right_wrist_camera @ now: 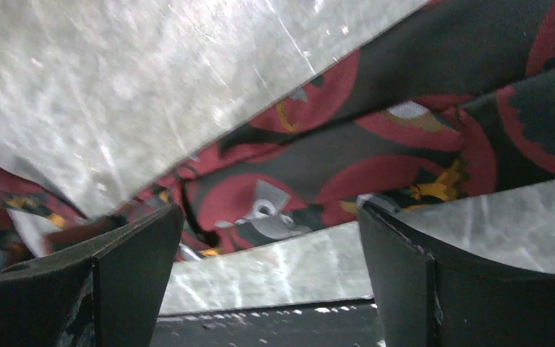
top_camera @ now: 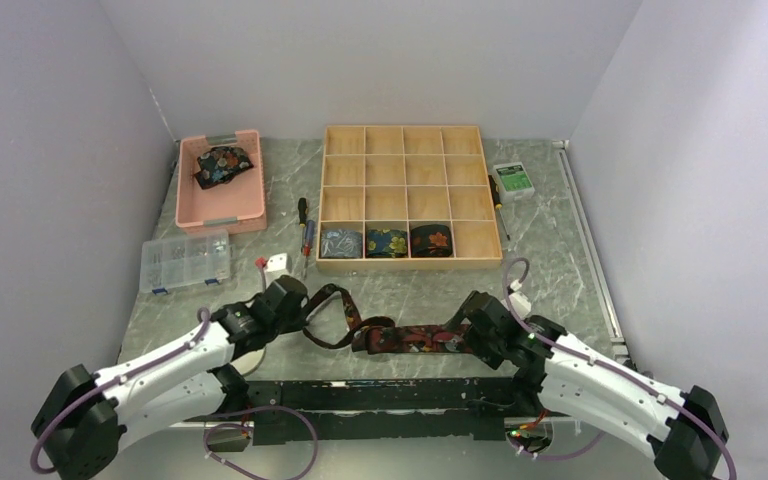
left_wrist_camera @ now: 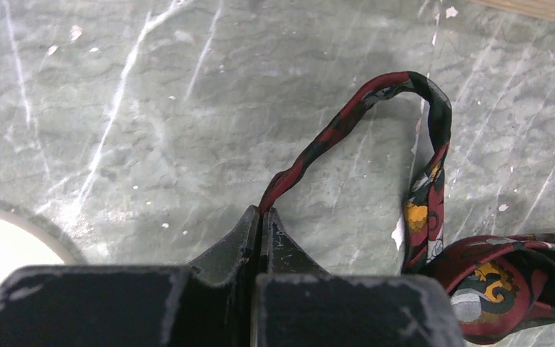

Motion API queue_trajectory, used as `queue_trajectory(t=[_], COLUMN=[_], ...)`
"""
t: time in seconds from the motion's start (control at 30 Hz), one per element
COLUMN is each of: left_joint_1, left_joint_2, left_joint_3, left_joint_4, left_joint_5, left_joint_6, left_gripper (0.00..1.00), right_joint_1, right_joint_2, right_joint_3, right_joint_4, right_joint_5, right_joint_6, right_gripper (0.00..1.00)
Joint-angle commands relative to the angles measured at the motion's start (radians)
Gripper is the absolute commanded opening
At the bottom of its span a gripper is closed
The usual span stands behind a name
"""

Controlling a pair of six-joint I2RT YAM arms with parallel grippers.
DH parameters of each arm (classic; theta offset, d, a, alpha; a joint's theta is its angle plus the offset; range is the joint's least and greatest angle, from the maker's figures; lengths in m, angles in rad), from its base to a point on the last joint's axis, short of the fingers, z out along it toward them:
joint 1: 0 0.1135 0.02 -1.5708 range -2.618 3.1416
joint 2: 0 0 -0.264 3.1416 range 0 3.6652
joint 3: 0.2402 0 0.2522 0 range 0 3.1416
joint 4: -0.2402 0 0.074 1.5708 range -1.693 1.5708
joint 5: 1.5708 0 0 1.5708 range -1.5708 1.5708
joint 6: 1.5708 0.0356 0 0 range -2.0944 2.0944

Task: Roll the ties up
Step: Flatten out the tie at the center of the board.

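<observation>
Tie [top_camera: 415, 337] is laid along the desk [top_camera: 580, 300] at the lower centre of the top view. Its narrow end is pinched by the left end effector [left_wrist_camera: 263, 215], jaws together; the right end effector [right_wrist_camera: 269, 213] is spread over the wide end, nothing gripped. For a tight roll, the slack loop should be drawn flat and the wide end pinned first.

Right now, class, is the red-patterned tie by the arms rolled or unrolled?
Unrolled: the tie lies stretched along the table, its thin end looping into the shut left fingers; no roll shows.
</observation>
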Motion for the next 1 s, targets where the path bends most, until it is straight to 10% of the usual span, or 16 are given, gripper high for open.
queue_trajectory(t=[0.0, 0.23, 0.47, 0.97], left_joint_1=[-0.006, -0.006, -0.006, -0.006], left_joint_2=[-0.130, -0.309, -0.396, -0.338], left_joint_3=[-0.071, -0.077, -0.074, -0.075], left_joint_4=[0.002, -0.034, -0.029, -0.031], left_joint_5=[-0.079, -0.111, -0.114, -0.010], left_joint_6=[-0.140, -0.116, -0.084, -0.075], left_gripper=[0.03, 0.03, 0.03, 0.04], right_joint_1=[-0.021, -0.174, -0.261, -0.818], right_joint_2=[-0.004, 0.310, 0.510, 0.705], right_joint_3=[-0.049, 0.044, 0.164, 0.278], right_joint_4=[-0.104, -0.049, -0.044, 0.094], right_joint_5=[0.024, 0.048, 0.085, 0.089], right_joint_6=[0.213, 0.063, -0.042, -0.356], right_gripper=[0.98, 0.98, 0.76, 0.78])
